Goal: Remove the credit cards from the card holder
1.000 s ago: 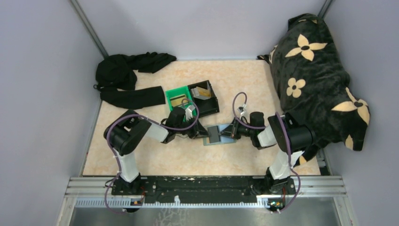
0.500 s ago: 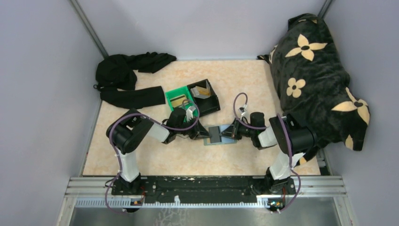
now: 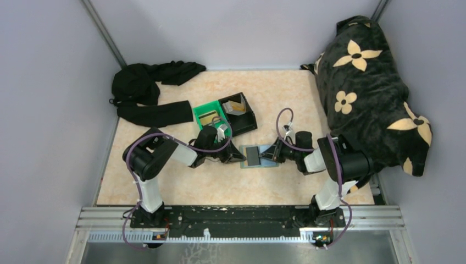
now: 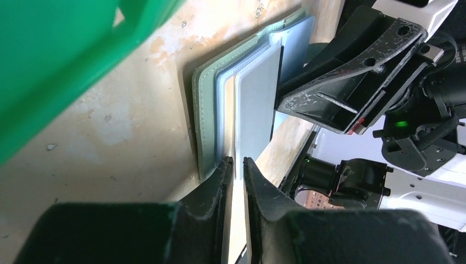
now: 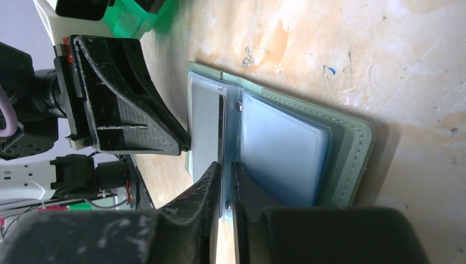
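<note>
The grey-blue card holder (image 3: 262,149) lies open on the table between both grippers. A grey credit card (image 3: 251,155) with a dark stripe rests on its left panel. My left gripper (image 3: 235,157) reaches in from the left. Its jaws (image 4: 235,161) are pinched on the near edge of the card holder (image 4: 206,110), beside the card (image 4: 255,104). My right gripper (image 3: 269,156) comes in from the right. Its jaws (image 5: 227,165) stand a sliver apart astride the striped edge of the card (image 5: 204,126), at the fold of the card holder (image 5: 340,148).
A green bin (image 3: 198,110) and a black bin (image 3: 250,124), each with cards in it, stand just behind the left gripper. Black clothing (image 3: 148,93) lies at the back left. A black flowered cushion (image 3: 373,82) fills the right side.
The right gripper's jaws have eased apart from fully shut, and that arm has shifted slightly to the right. The left jaws have closed a little.
</note>
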